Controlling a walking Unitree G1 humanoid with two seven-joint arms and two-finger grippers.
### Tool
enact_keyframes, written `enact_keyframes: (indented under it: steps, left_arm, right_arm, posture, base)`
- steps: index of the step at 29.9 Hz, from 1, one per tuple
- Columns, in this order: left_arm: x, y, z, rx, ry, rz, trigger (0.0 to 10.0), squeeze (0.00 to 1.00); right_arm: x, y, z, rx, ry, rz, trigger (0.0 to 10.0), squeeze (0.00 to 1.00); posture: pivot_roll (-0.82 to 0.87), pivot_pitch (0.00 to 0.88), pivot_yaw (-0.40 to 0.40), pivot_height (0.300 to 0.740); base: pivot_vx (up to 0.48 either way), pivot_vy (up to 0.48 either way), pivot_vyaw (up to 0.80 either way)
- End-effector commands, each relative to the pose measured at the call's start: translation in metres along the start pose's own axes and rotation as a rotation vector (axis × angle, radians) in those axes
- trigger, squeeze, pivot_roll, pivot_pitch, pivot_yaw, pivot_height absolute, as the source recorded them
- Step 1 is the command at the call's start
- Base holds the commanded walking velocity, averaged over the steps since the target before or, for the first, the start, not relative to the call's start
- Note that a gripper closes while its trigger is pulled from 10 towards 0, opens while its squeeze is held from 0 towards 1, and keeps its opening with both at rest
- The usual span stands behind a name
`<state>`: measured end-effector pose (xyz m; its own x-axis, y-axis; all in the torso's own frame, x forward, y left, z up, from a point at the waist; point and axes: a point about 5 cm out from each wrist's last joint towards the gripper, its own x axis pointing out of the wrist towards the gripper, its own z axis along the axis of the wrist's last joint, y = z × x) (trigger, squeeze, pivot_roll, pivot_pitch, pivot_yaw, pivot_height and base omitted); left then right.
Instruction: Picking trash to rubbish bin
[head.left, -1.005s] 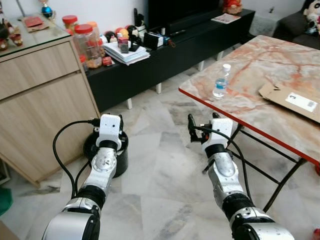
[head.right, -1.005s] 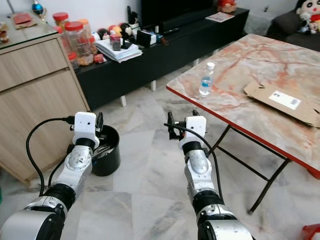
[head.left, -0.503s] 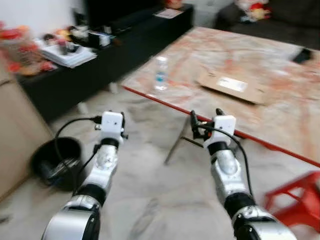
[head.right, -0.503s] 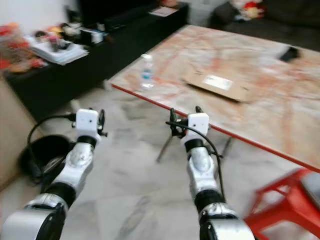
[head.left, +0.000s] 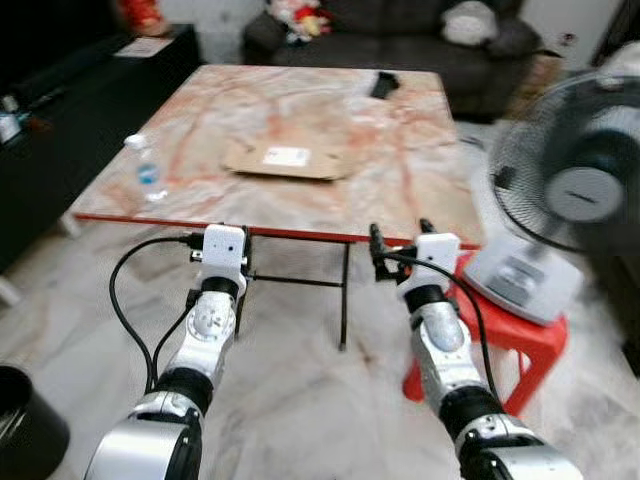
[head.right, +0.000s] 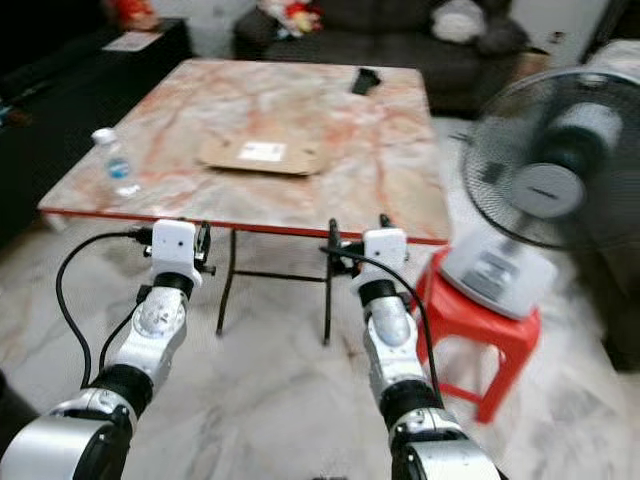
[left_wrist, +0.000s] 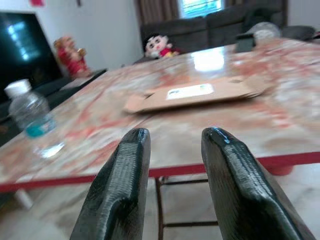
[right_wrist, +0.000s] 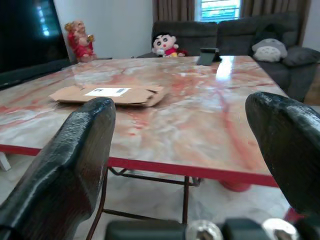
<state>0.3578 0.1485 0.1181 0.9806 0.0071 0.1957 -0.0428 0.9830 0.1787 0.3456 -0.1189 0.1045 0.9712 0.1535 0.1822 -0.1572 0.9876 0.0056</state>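
Observation:
A flattened cardboard box (head.left: 285, 158) and a small plastic water bottle (head.left: 146, 170) lie on the marble table (head.left: 400, 180) straight ahead. The black rubbish bin (head.left: 25, 430) stands on the floor at the near left, partly cut off. Both arms are held out at the table's near red edge. My left gripper (head.left: 240, 245) is open with a narrow gap and holds nothing; its wrist view looks over the tabletop at the box (left_wrist: 195, 95) and bottle (left_wrist: 30, 117). My right gripper (head.left: 400, 232) is wide open and empty, in front of the table edge (right_wrist: 175, 167).
A standing fan (head.left: 585, 170) rests on a red stool (head.left: 520, 340) to the right of the table. A dark sofa (head.left: 400, 25) with soft toys lies beyond the table. A black object (head.left: 384, 84) sits on the table's far side. Black table legs (head.left: 343, 300) stand between the arms.
The camera has swung to the right: the wooden cabinet has left the view, the bin has slid to the left edge, and the fan and stool have come in. Both grippers keep their pose.

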Motion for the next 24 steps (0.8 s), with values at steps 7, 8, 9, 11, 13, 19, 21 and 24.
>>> enact_keyframes:
  steps: [7,8,9,11,13,19,21,24]
  left_arm:
    - [0.0034,0.0043,0.0043,-0.029,-0.012,0.028,10.0,0.0]
    - [0.0036,0.0054,0.0046,-0.027,-0.013,0.031,10.0,0.0]
    - [0.0036,0.006,0.0045,-0.025,-0.012,0.035,10.0,0.0]
    - [0.0035,0.0066,0.0041,-0.027,-0.009,0.041,10.0,0.0]
    - [0.0037,0.0074,0.0036,-0.031,-0.002,0.048,10.0,0.0]
    - [0.0043,0.0093,0.0036,-0.036,0.002,0.056,10.0,0.0]
    - [0.0045,0.0097,0.0038,-0.034,0.002,0.054,10.0,0.0]
    - [0.0047,0.0099,0.004,-0.034,0.002,0.055,10.0,0.0]
  right_arm:
    - [0.0044,0.0021,0.0086,0.01,-0.041,0.006,10.0,0.0]
    - [0.0046,0.0027,0.0088,0.021,-0.043,0.004,10.0,0.0]
    - [0.0047,0.0033,0.0089,0.023,-0.043,0.005,10.0,0.0]
    - [0.0049,0.0042,0.0089,0.019,-0.042,0.009,10.0,0.0]
    - [0.0053,0.0053,0.0091,0.017,-0.042,0.013,10.0,0.0]
    - [0.0056,0.0054,0.0096,0.02,-0.042,0.012,10.0,0.0]
    - [0.0059,0.005,0.0104,0.022,-0.044,0.009,10.0,0.0]
    - [0.006,0.0052,0.0106,0.022,-0.045,0.009,10.0,0.0]
  posture:
    - [-0.07,0.0,0.014,0.74]
    - [-0.06,0.0,0.013,0.74]
    - [-0.06,0.0,0.013,0.74]
    - [-0.06,0.0,0.013,0.74]
    - [-0.06,0.0,0.012,0.74]
    - [-0.06,0.0,0.012,0.74]
    - [-0.06,0.0,0.013,0.74]
    - [-0.06,0.0,0.013,0.74]
  base:
    - [0.0,0.0,-0.18]
    - [0.0,0.0,0.0]
    - [0.0,0.0,0.0]
    - [0.0,0.0,0.0]
    - [0.0,0.182,0.0]
    - [0.0,0.48,0.0]
    - [0.0,0.48,0.0]
    - [0.0,0.48,0.0]
